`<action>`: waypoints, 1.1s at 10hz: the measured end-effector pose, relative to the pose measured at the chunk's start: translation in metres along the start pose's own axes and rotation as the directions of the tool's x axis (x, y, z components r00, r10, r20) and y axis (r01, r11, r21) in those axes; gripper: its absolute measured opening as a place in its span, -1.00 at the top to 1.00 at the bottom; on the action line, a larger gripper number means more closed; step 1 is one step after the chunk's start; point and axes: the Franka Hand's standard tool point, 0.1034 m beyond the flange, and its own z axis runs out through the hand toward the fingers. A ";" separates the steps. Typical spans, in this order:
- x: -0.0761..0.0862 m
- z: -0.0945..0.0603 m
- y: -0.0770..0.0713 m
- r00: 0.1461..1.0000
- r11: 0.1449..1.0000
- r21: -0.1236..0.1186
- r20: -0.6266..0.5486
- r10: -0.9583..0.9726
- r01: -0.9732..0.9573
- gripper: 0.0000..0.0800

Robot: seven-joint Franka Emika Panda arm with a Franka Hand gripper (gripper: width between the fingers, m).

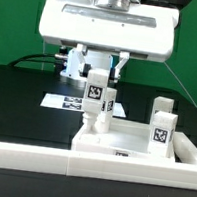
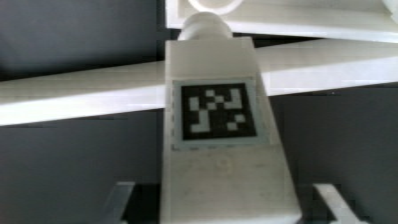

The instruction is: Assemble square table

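While clamped between the two fingers of the Franka arm's gripper (image 1: 94,98), stands upright a short white blocky plastic leg (image 1: 95,94) with a black-and-white tag on its face, its lower end just above the white square plastic tabletop slab (image 1: 116,141) with the raised rim. That lower end is not yet seated in the slab. Grips the leg near its upper part, jaws partly closed on both sides.

In the wrist view, fills the middle of the picture the same leg (image 2: 219,120), tag facing the camera, with the dark fingertips (image 2: 128,197) at either side of its near end and the gripper (image 2: 222,200) centred on it. Beyond its far end runs the pale rim of the slab (image 2: 89,85) across the dark tabletop.

Toward the exterior view's right, stand two more white tagged legs (image 1: 162,128) upright, close together, at the slab's far right edge. Behind the slab lies the marker board (image 1: 66,102), flat on the black table (image 1: 15,101). Along the front runs a long white border wall (image 1: 88,166), turning back at the right side.
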 end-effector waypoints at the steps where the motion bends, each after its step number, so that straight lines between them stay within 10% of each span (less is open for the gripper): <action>1: -0.003 0.001 0.001 1.000 1.000 -0.002 0.002 -0.001 0.001 0.27; 11: -0.011 0.011 -0.006 0.996 0.999 -0.027 -0.087 -0.032 0.030 0.27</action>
